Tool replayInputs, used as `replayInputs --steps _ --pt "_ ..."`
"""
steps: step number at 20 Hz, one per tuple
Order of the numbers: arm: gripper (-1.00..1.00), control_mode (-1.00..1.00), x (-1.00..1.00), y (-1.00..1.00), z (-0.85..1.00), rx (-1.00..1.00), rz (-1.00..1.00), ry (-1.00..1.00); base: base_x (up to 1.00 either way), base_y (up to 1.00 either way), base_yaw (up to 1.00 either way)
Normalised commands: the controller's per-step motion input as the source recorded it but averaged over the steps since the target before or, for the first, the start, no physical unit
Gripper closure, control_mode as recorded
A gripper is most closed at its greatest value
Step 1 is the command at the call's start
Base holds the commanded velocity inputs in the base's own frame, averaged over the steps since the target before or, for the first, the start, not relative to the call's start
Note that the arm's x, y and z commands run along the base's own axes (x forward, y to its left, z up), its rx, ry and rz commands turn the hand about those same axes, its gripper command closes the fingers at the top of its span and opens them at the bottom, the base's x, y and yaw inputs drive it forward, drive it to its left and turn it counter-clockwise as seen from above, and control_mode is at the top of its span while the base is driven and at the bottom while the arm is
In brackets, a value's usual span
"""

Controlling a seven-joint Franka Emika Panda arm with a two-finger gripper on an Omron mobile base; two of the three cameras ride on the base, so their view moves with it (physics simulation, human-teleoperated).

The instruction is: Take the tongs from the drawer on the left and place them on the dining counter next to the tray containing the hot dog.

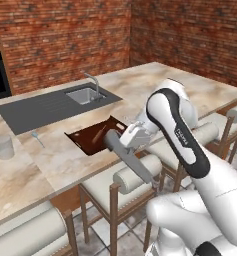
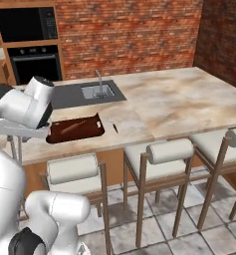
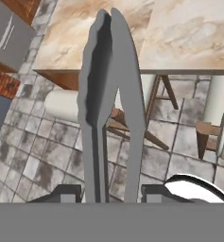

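The tongs [image 1: 132,161] are out of the drawer and clamped in the tool [image 3: 111,196], hanging over the stools just off the worktop [image 1: 155,82] edge. The tray [image 1: 92,137] with the hot dog [image 1: 97,134] sits close by. What's left: carrying them over and setting them down beside it.

Tongs [image 3: 108,94] matt grey metal; dining counter [image 1: 155,80] polished beige marbled stone; tray [image 2: 87,130] dark brown.
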Motion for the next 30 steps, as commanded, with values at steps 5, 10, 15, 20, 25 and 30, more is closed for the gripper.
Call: replayInputs --steps 5,10,15,20,25,30 --pt "1.00 -1.00 0.71 0.25 0.00 -0.06 0.00 0.03 0.00 0.00 0.00" --pt "1.00 -1.00 0.82 0.46 0.00 -0.11 -0.02 0.00 0.00 0.00 0.00" --pt "1.00 -1.00 0.89 0.55 -0.13 -0.12 -0.08 0.00 0.00 0.00 0.00" --pt "1.00 -1.00 0.99 0.47 -0.32 -0.14 -0.17 0.00 0.00 0.00 0.00" --pt "1.00 -1.00 1.00 0.42 -0.48 -0.14 -0.18 0.01 0.00 0.00 0.00" --pt "1.00 -1.00 0.88 0.20 -0.33 -0.11 -0.12 0.06 0.00 0.00 0.00"
